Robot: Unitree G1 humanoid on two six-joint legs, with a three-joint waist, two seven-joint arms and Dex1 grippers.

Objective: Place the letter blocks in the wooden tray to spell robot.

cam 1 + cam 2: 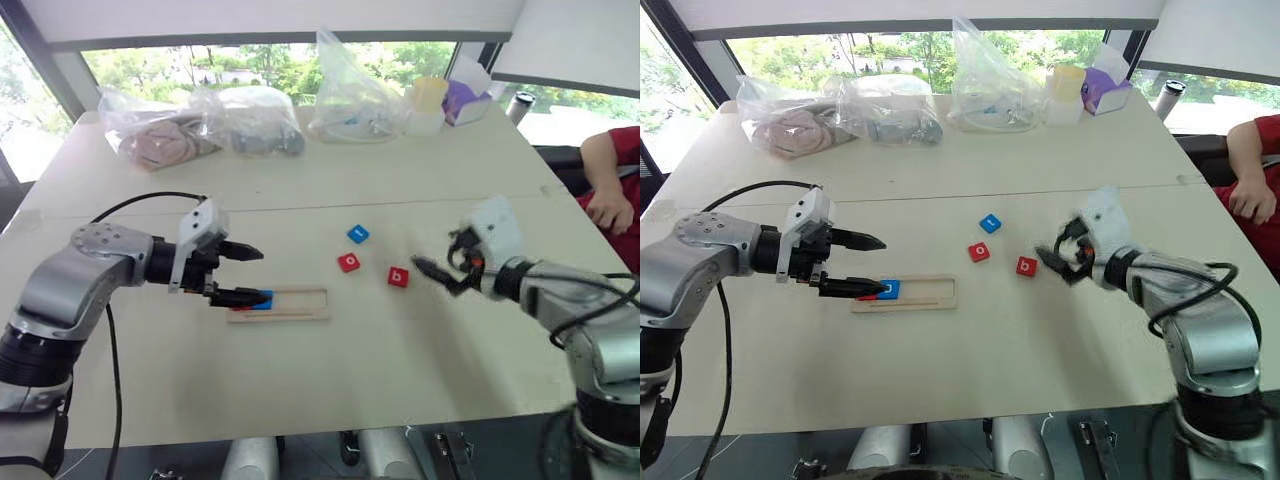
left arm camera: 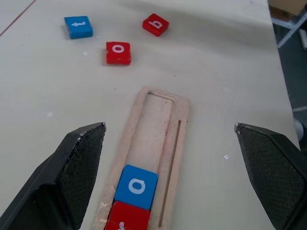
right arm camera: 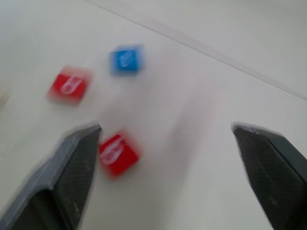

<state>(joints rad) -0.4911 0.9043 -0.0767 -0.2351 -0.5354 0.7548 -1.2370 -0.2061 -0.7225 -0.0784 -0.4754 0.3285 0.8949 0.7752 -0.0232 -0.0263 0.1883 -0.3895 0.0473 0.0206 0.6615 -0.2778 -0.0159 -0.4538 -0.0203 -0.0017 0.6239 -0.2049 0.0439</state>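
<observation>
Two letter blocks seated at the wooden tray's (image 1: 300, 303) nine-o'clock end, under the wide-open left gripper (image 1: 243, 272); next the b block (image 1: 398, 277), loose on the tabletop (image 1: 330, 370) beside the open right gripper (image 1: 437, 271), likely needs grasping.

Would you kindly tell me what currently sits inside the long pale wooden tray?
At one end of the pale wooden tray lie a blue square block lettered "o" and a red square block beside it, cut off by the picture's edge, its letter unreadable. The remaining recess is bare.
</observation>
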